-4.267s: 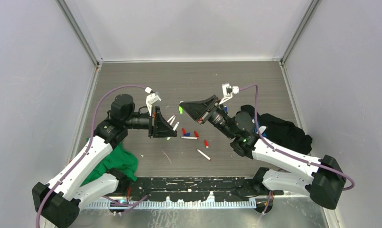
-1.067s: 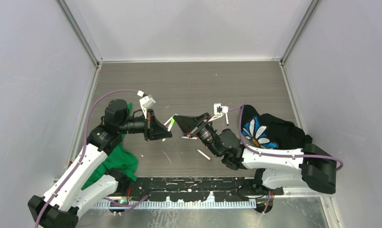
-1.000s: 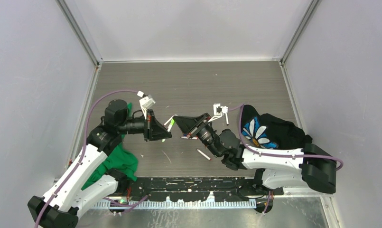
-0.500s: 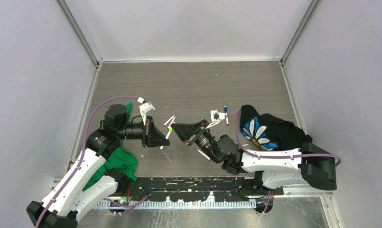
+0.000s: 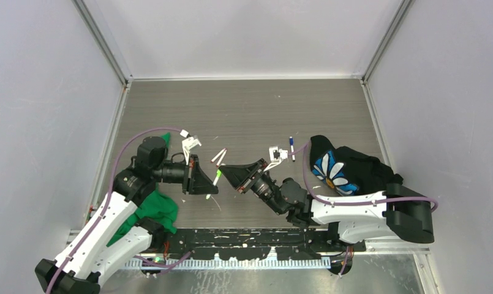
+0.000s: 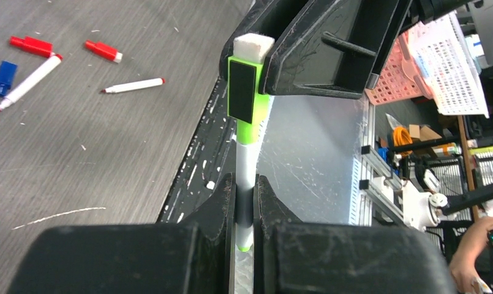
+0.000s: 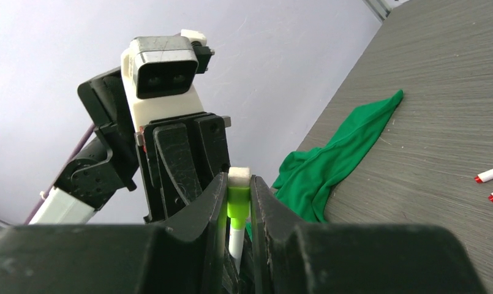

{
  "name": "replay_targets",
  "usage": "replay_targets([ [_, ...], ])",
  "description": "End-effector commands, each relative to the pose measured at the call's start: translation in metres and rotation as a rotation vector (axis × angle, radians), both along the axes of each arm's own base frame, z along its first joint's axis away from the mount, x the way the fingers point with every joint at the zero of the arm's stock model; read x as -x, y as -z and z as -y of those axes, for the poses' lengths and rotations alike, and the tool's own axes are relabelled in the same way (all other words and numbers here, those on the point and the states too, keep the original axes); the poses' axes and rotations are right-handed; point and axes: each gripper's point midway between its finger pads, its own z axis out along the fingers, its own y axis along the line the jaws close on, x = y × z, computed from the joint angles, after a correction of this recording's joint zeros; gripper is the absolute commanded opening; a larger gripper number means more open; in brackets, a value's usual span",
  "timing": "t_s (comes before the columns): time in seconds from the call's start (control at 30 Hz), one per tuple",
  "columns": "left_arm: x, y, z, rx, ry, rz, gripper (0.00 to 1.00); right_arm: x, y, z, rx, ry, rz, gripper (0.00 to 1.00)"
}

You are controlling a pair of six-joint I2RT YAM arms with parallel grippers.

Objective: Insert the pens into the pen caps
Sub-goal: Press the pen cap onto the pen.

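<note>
Tip of pen hidden in lime cap; barrel's base sticking out past left gripper's fingers. Two red-tipped pens cut by edge.

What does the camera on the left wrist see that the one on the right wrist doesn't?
Only the left wrist view: loose red caps and a blue cap on the table, plus a pink basket beyond its edge. Only the right wrist view: the green cloth and the left arm's camera. Both: the lime green cap in the right gripper, meeting the white pen clamped by the left gripper, and red-tipped pens lying loose.
</note>
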Motion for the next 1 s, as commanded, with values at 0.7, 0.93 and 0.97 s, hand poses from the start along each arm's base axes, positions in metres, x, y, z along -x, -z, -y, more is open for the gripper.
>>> replay_targets([
  [0.7,-0.066,-0.074,-0.006,0.11,-0.241,0.447,0.0,0.18,0.161,-0.017,0.626,-0.768,-0.084,0.01],
  [0.93,-0.065,-0.065,-0.002,0.083,-0.187,0.425,0.0,0.166,0.13,0.002,0.581,-0.672,-0.056,0.01],
  [0.97,-0.064,-0.064,-0.002,0.081,-0.176,0.421,0.0,0.158,0.118,0.003,0.575,-0.629,-0.041,0.0],
])
